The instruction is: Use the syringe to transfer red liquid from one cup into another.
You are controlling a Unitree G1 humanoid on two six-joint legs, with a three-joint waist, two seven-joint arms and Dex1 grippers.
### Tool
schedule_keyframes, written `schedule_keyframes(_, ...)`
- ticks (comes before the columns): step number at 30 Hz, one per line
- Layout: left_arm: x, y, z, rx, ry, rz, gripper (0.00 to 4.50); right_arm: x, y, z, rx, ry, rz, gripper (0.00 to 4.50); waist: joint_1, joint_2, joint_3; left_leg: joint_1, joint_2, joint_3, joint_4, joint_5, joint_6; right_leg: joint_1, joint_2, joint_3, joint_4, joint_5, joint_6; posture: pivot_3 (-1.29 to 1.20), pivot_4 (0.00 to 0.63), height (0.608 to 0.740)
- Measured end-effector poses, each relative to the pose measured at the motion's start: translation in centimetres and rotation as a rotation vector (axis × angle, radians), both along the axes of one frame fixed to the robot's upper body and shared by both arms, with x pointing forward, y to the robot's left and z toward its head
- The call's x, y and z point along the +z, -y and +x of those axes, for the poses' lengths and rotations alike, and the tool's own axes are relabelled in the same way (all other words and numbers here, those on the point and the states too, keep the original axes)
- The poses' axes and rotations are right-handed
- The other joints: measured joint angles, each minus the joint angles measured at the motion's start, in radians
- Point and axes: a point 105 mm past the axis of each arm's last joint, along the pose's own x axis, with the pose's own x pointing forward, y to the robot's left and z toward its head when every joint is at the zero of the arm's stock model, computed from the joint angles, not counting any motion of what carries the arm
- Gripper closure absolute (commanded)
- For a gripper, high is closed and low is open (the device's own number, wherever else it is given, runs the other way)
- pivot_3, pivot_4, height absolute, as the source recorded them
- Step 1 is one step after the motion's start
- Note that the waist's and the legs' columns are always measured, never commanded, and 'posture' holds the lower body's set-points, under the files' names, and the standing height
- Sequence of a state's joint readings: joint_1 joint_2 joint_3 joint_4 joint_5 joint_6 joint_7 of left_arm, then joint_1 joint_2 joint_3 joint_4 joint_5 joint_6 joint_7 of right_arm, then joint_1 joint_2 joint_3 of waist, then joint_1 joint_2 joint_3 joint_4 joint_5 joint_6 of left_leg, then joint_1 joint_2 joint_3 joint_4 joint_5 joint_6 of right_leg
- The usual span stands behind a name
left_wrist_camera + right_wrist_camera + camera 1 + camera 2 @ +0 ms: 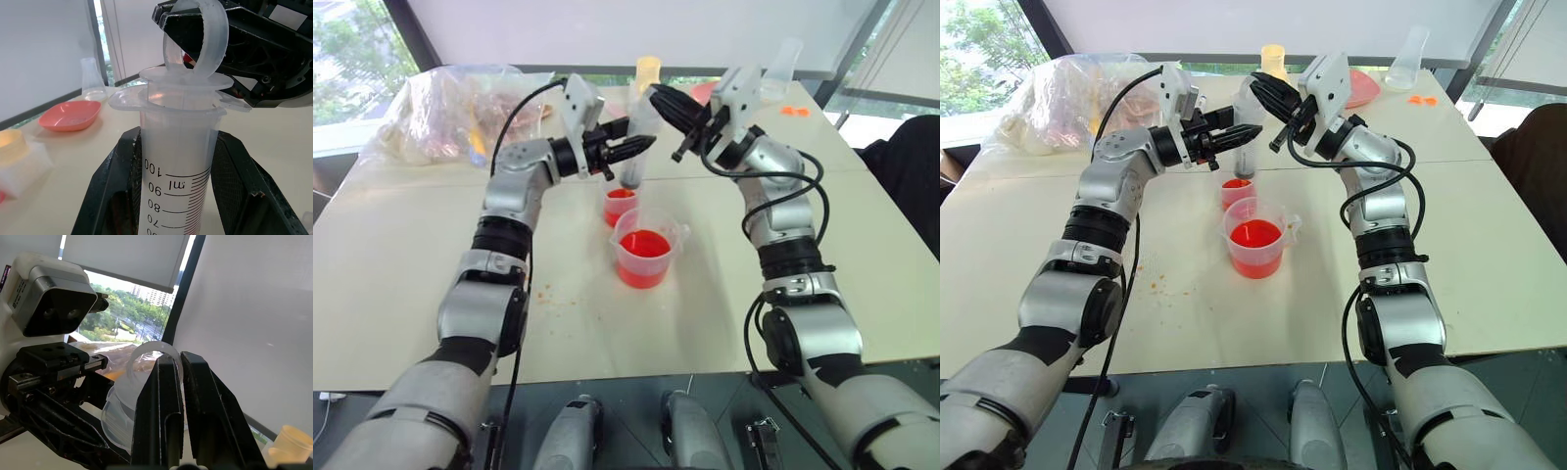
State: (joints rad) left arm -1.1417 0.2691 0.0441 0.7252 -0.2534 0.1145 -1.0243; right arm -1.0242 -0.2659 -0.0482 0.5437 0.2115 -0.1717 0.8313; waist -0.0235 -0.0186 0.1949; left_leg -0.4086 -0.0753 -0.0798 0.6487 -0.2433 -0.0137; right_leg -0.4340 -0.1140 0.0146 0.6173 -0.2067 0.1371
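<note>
The clear syringe point(634, 147) stands upright over the small tumbler point(620, 206), which holds red liquid. Its tip is at the tumbler's mouth. My left gripper point(641, 149) is shut on the syringe barrel point(176, 161), one finger point(115, 186) on each side below the flange. My right gripper point(658, 96) comes in from the right and is shut on the plunger ring point(208, 39) at the top, seen again as the ring point(146, 352). The plunger sits low, close to the flange. In front of the tumbler stands the measuring beaker point(646, 257) with red liquid point(1255, 235).
A crumpled plastic bag point(460, 113) lies at the back left. Behind the syringe is a yellow-topped container point(1273, 57). A pink dish point(1363, 88), a clear flask point(1408, 59) and small orange bits point(1420, 99) sit at the back right.
</note>
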Motion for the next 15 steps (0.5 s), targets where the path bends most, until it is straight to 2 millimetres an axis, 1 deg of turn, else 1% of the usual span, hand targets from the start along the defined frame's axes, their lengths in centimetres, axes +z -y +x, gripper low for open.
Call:
schedule_keyframes(12, 0.5, -0.4, -0.3, 0.002, -0.030, 0.014, 3.04, 0.3, -0.2, 0.0, 0.013, -0.032, 0.015, 4.43, 0.000, 0.000, 0.000, 0.000, 0.000, 0.000, 0.000, 0.000, 0.000, 0.000, 0.000, 0.000, 0.000, 0.000, 0.000, 0.00, 0.150, 0.740)
schedule_keyframes(14, 0.8, -0.3, -0.5, -0.005, -0.028, 0.002, 3.04, 0.7, 0.0, -0.2, 0.013, -0.022, 0.025, 3.81, 0.000, 0.000, 0.000, 0.000, 0.000, 0.000, 0.000, 0.000, 0.000, 0.000, 0.000, 0.000, 0.000, 0.000, 0.000, 0.00, 0.150, 0.740)
schedule_keyframes(15, 1.4, -0.9, -0.4, 0.007, -0.037, -0.046, 3.04, 1.0, 0.2, -0.5, 0.021, -0.013, 0.025, 3.51, -0.001, 0.000, 0.000, 0.000, 0.001, 0.000, 0.000, 0.000, 0.000, -0.001, 0.000, 0.000, 0.000, 0.000, 0.000, 0.00, 0.150, 0.740)
